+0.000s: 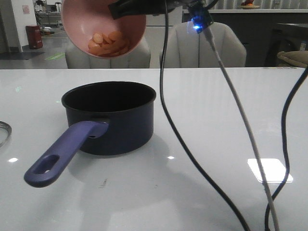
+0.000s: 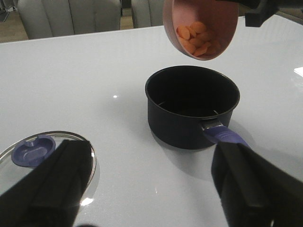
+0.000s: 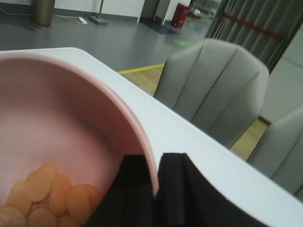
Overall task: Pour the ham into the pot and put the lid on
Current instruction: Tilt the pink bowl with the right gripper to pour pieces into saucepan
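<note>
The right gripper (image 3: 156, 189) is seen clamped on the rim of the pink bowl (image 1: 103, 24), one black finger inside the rim and one outside it, with the wall pinched between them. The bowl is held in the air, tilted steeply with its mouth turned toward the near edge of the desk, and the ham (image 1: 108, 43) is gathered as a heap of small orange-pink slices against the lowest part of its inner wall. None of the slices is seen outside the bowl.

Below the bowl the pot (image 1: 109, 118) is stood upright on the white desk (image 1: 216, 96), roughly midway between the far and near edges and left of centre. Its black inside looks bare. Its purple-blue handle (image 1: 62, 154) is pointed toward the near left corner.

The left gripper (image 2: 151, 189) is held with its two fingers wide apart and nothing between them, low over the desk on the near side of the pot. The lid (image 2: 35, 151) is laid flat on the desk close to the left edge, knob up, well apart from the pot and partly hidden behind one of the fingers
</note>
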